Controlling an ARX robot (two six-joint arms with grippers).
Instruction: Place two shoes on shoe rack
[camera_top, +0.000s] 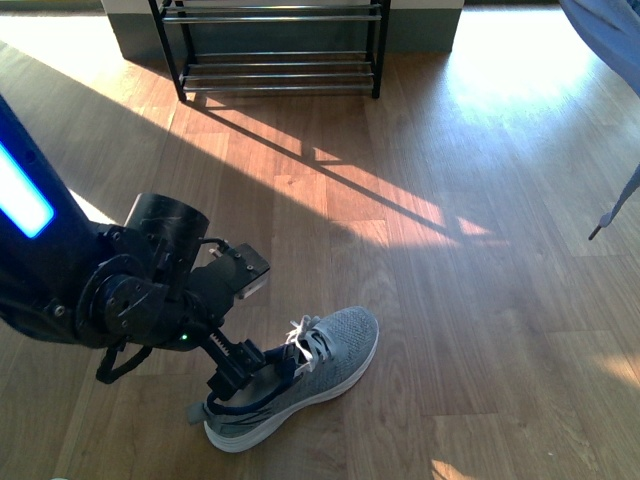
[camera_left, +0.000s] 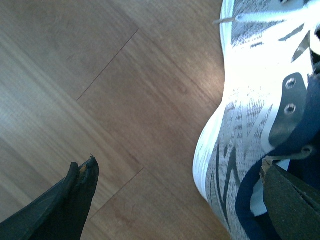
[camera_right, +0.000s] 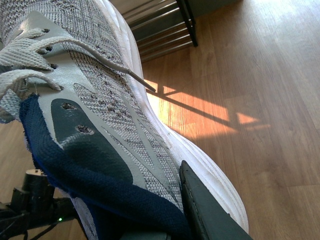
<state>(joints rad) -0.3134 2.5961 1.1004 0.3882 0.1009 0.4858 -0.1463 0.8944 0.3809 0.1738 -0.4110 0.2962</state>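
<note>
The grey sneaker lies on its sole on the wooden floor, toe turned toward the shoe rack, which stands well apart from it by the far wall. The left claw is down at the sneaker's heel opening and spread wide. In the left wrist view one finger sits inside the navy collar, while the other finger hangs over bare floor, apart from the white sole, so nothing is pinched. The right claw holds the other sneaker raised off the floor. A dark finger presses against its outer side just above the white sole; the second finger is hidden by the shoe. Its white laces hang loose, and the rack's silver bars show beyond its toe.
</note>
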